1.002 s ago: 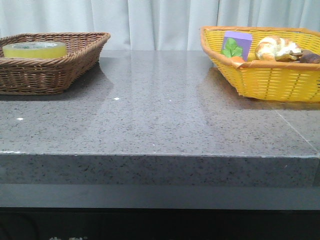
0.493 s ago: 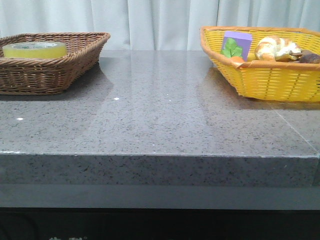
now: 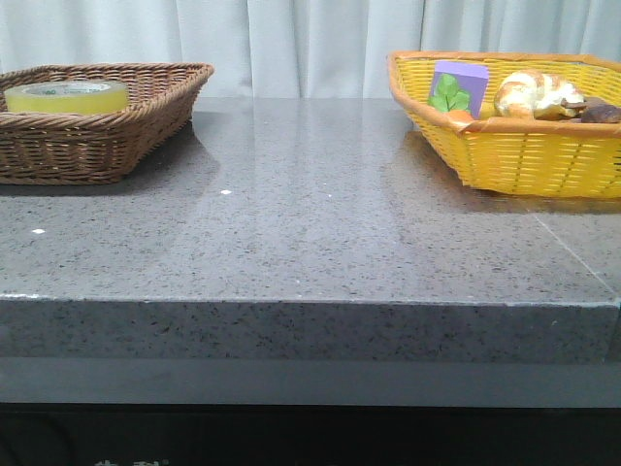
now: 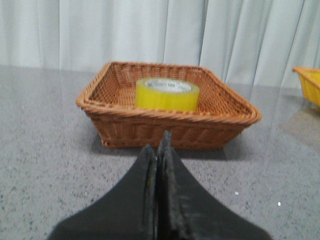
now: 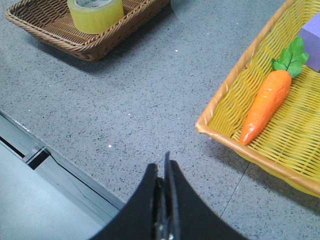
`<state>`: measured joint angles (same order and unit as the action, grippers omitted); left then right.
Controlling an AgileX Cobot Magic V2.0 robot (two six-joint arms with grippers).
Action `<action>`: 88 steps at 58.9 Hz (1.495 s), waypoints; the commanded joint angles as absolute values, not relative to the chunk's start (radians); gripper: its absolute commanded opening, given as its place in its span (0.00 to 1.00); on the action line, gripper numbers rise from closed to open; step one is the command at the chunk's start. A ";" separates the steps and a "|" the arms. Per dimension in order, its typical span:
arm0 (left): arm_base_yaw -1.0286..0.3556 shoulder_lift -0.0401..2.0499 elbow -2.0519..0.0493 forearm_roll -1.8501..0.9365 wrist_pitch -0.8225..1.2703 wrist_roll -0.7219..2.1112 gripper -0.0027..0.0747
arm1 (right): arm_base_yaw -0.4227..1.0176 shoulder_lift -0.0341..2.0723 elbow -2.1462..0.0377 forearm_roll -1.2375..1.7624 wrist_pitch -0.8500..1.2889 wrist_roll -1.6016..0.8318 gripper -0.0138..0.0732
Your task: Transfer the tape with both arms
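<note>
**A:** Where is the tape [image 4: 167, 93]?

**B:** It sits flat inside the brown wicker basket [image 4: 120, 114], straight ahead of the left pincer [image 4: 159, 150] and well apart from it, with bare counter [image 4: 45, 150] between them. The basket wall hides the lower part of the roll from that pincer's level, so I'd judge a grasp must come over the rim, not straight in.

**A:** And the pincers themselves?

**B:** The left pincer has its two black fingers pressed together, nothing between them. The right pincer [image 5: 164, 172] is the same, fingers closed against each other and empty. It hangs above the counter's near edge, with the yellow basket [image 5: 220, 112] just beside it and the tape far off on its other side.

**A:** Why would the right one be there?

**B:** Probably to receive the roll midway; the yellow basket, holding a carrot [image 5: 265, 106] and a purple box [image 5: 314, 42], looks like the destination, though I can't be sure of that.

**A:** How far along is it?

**B:** Nothing is gripped yet. The left pincer would first have to open wide, since the roll is broad.
</note>
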<state>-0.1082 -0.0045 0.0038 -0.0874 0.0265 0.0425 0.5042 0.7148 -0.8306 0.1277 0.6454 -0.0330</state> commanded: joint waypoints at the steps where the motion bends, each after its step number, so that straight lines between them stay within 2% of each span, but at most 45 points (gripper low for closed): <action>1: -0.114 -0.026 0.010 -0.087 -0.074 0.031 0.01 | 0.498 0.710 -0.856 0.126 0.585 -0.035 0.08; 58: -0.114 -0.022 0.010 -0.087 -0.074 0.031 0.01 | 0.493 0.697 -0.847 0.123 0.583 -0.035 0.08; 70: -0.114 -0.022 0.010 -0.087 -0.074 0.031 0.01 | 0.290 0.556 -0.701 0.116 0.416 -0.049 0.08; 88: -0.114 -0.022 0.010 -0.087 -0.074 0.031 0.01 | 0.049 0.230 -0.327 0.038 0.091 -0.054 0.08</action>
